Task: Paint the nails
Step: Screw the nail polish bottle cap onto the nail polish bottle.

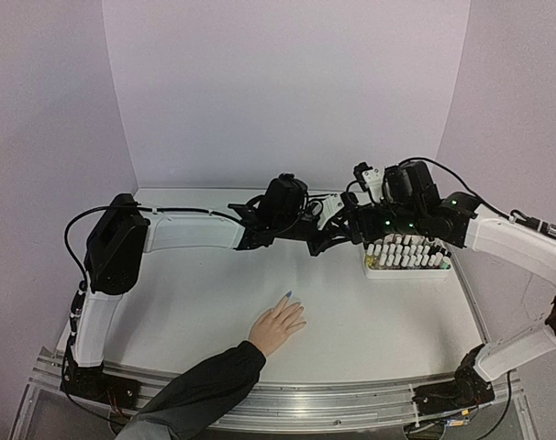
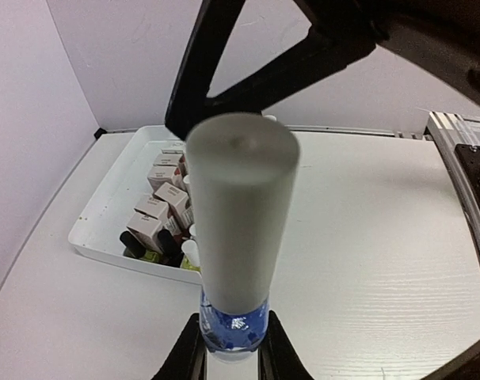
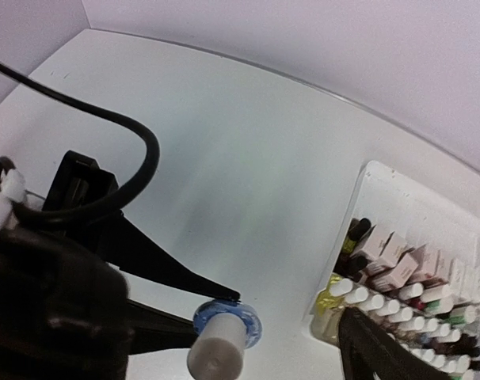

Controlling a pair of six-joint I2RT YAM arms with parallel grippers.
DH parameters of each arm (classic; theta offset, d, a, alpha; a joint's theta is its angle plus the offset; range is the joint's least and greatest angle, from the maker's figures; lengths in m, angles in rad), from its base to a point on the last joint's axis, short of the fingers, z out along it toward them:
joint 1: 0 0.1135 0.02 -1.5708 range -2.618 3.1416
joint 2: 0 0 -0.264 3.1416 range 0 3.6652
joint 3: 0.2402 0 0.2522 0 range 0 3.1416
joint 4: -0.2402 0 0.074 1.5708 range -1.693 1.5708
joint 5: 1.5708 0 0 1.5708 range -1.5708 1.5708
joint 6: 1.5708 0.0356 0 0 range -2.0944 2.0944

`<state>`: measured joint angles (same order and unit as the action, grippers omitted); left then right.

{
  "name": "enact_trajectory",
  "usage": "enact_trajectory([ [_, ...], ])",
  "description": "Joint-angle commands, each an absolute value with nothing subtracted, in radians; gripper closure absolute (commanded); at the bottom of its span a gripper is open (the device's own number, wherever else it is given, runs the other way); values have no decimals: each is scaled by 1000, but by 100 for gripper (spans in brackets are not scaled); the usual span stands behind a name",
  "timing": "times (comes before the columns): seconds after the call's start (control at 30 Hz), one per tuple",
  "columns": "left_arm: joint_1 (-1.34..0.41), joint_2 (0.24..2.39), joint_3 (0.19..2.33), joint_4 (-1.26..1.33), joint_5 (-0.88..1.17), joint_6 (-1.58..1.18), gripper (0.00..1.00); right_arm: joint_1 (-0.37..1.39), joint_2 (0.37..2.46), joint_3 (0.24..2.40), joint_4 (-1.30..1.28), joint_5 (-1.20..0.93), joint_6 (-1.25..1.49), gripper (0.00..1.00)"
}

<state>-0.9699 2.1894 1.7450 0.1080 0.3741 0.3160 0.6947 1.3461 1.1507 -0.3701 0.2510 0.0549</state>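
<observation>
A light-skinned hand (image 1: pixel 278 325) with a dark sleeve lies flat on the table near the front. One fingertip nail (image 1: pixel 288 295) shows blue; the other nails are too small to read. My left gripper (image 2: pixel 234 352) is shut on a blue polish bottle (image 2: pixel 234 326) with a tall pale cap (image 2: pixel 240 214), held above the table at mid-back (image 1: pixel 326 234). My right gripper (image 1: pixel 350 223) is open, its black fingers (image 2: pixel 194 87) spread around the cap's top. The bottle also shows in the right wrist view (image 3: pixel 228 326).
A white tray (image 1: pixel 408 273) packed with several small polish bottles and boxes stands at the back right, just beside both grippers. It shows in the left wrist view (image 2: pixel 105 207) and the right wrist view (image 3: pixel 365 207). Walls enclose the table's back and sides.
</observation>
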Motion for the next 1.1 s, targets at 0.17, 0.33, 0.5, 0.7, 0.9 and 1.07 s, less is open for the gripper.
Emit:
enact_trajectory([
  [0.17, -992, 2102, 1715, 101, 543, 363, 100, 703, 1127, 1085, -479, 122, -231, 5],
  [0.33, -991, 2097, 1735, 38, 678, 395, 100, 701, 1012, 1069, -606, -26, -421, 8],
  [0.5, -991, 2107, 1774, -61, 821, 444, 100, 700, 964, 1096, -706, -176, -515, 11],
  [0.7, -992, 2124, 1810, -129, 913, 475, 100, 697, 1052, 1144, -762, -202, -572, 30],
  [0.9, -993, 2116, 1805, -170, 941, 520, 100, 696, 1108, 1165, -728, -170, -616, 33],
  [1.07, -995, 2119, 1813, -210, 958, 547, 100, 697, 1122, 1151, -666, -218, -598, 49],
])
